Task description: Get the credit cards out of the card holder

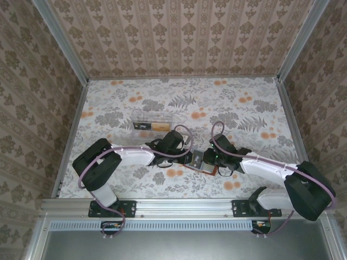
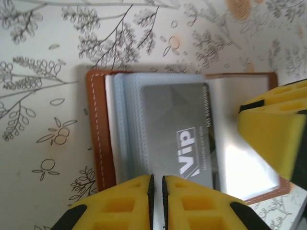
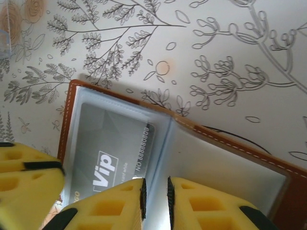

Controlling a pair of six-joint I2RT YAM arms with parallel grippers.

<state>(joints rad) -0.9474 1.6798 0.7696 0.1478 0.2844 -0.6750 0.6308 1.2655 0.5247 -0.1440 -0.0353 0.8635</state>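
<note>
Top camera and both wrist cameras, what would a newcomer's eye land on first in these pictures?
The open brown card holder lies near the front middle of the flowered table, with a grey VIP card showing in its clear sleeves. The yellow-padded left hand and right hand hang close over it, one from each side. Just behind them sits a clear plastic box.

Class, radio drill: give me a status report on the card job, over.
Left pincer slightly open over card holder. Right pincer narrow over holder, grip unclear. Grey VIP card still sleeved. Clear box stands apart, behind.
</note>
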